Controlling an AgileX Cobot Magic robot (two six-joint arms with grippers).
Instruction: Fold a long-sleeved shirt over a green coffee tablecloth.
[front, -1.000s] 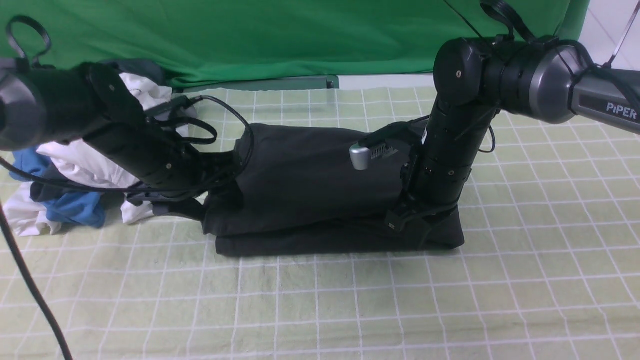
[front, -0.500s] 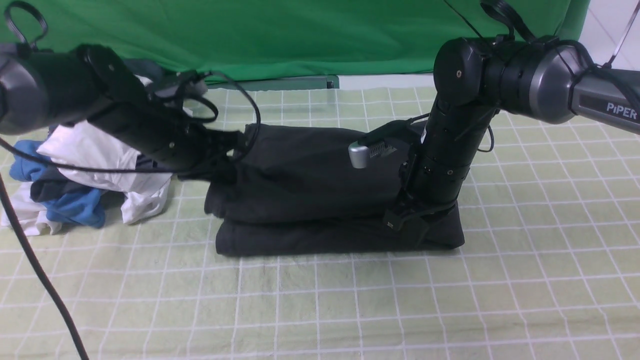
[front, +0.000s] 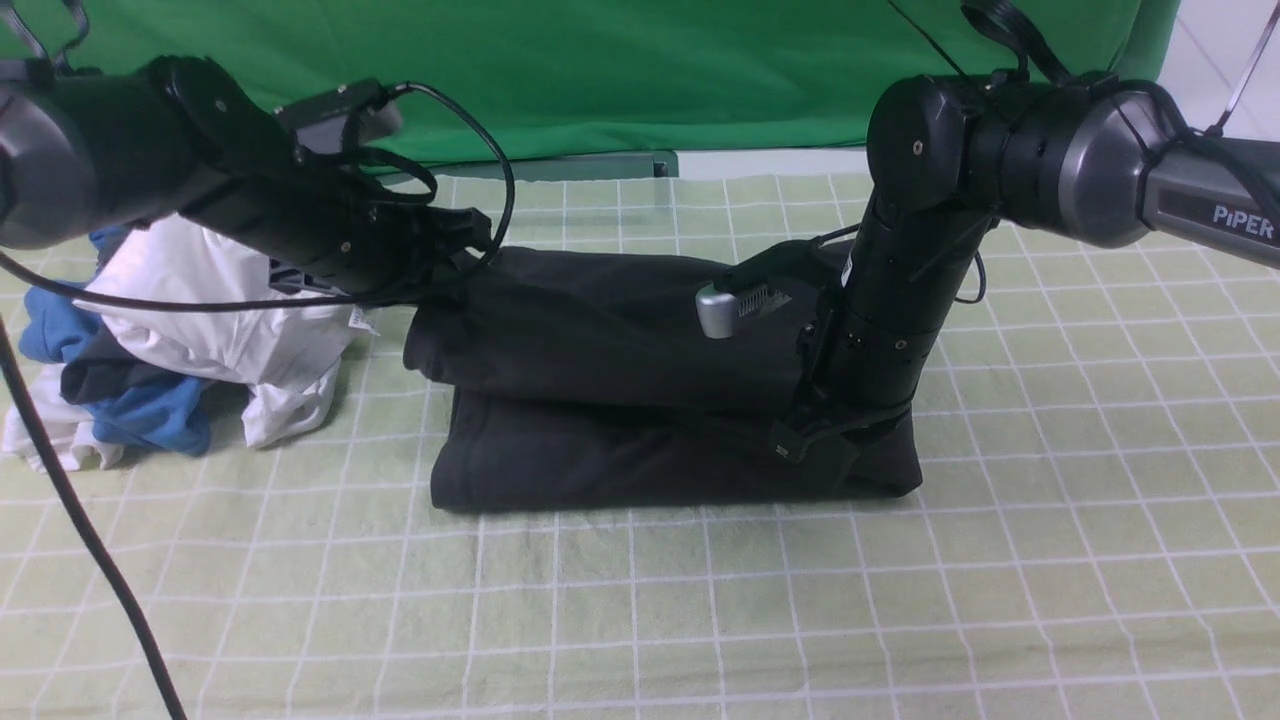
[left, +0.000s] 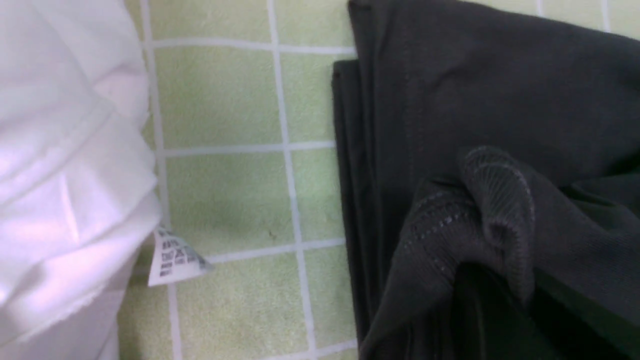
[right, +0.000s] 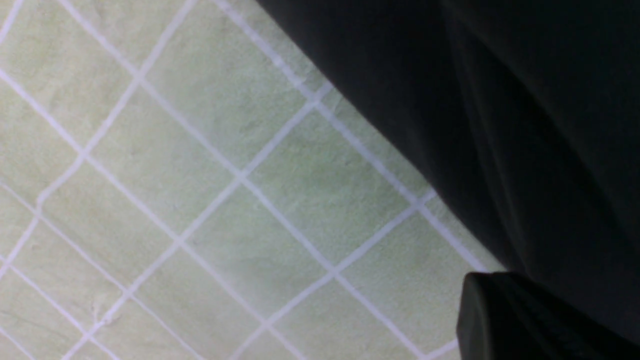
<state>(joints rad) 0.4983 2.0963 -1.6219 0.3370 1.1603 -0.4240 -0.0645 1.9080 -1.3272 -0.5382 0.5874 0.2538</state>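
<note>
The long-sleeved shirt (front: 620, 340) lies as a black folded bundle across the middle of the green coffee tablecloth (front: 640, 600). My left gripper (front: 445, 270) is shut on the shirt's left end and holds the upper layer raised above the lower fold. In the left wrist view, bunched dark fabric (left: 475, 200) with a ribbed edge covers the jaws. My right gripper (front: 835, 445) is down at the shirt's right front corner, shut on the cloth there. The right wrist view shows one dark finger (right: 505, 320) against the shirt (right: 500, 100), beside the grid cloth (right: 200, 175).
A pile of white and blue garments (front: 190, 340) lies left of the shirt, close under my left arm; its white cloth (left: 60, 150) and label (left: 172, 257) appear in the left wrist view. A vivid green backdrop (front: 600, 70) hangs behind. A black cable (front: 70, 540) crosses the left foreground.
My left gripper has risen and moved back, lifting the shirt's left end off the lower fold. The right arm has barely moved.
</note>
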